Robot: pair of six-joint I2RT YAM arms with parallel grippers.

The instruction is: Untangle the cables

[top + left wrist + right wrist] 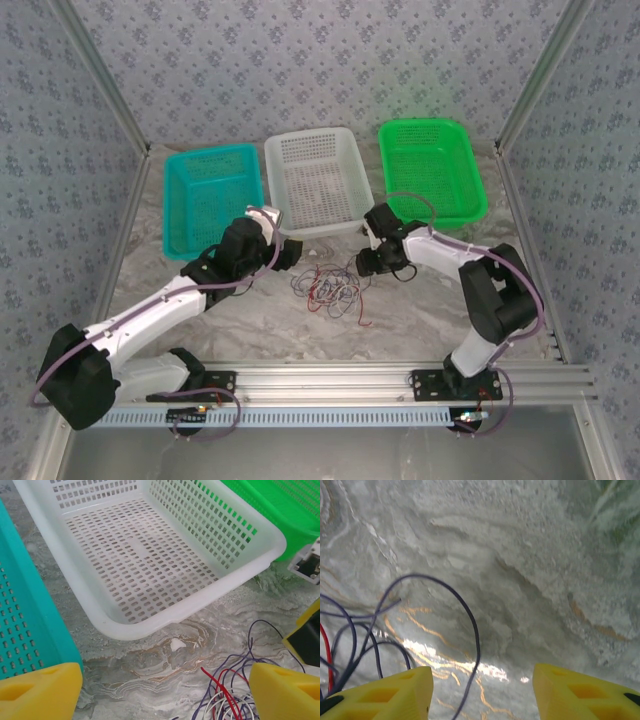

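The cables (325, 285) lie in a small tangle of red, dark purple and whitish loops on the marble table between my two grippers. My left gripper (287, 250) hovers just left of the tangle. In the left wrist view my left gripper (162, 695) is open, with bare table between its yellow fingertips (42, 690). The cables (227, 690) lie on the table well below its right finger. My right gripper (364, 263) sits at the tangle's right edge. In its own view my right gripper (482, 692) is open, and one dark purple loop (470, 615) runs down between the jaws, unpinched.
Three baskets stand in a row behind the tangle: teal (175, 215), white (312, 232) and green (440, 222). The white basket's near rim (190, 605) is close ahead of my left gripper, with the teal wall (30, 620) on its left.
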